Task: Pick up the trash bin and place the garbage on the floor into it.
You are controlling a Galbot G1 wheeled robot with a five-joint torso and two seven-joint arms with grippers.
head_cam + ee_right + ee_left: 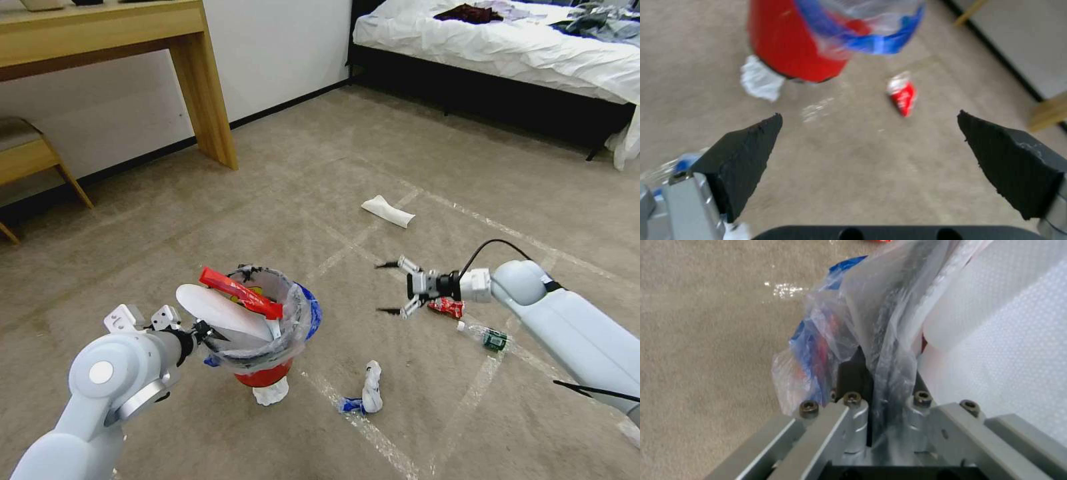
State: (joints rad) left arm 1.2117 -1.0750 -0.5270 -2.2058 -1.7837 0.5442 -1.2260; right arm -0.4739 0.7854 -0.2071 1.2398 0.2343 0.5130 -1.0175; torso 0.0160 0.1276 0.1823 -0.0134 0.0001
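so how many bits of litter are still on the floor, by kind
white slipper: 1
crumpled white paper: 2
red wrapper: 1
clear bottle: 1
total: 5

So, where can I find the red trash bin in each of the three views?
Head view: the trash bin is lower left of centre, its rim held by the left gripper.
Left wrist view: its bag-covered rim is at centre.
Right wrist view: top, left of centre.
Shared landmark: the blue bag handle.
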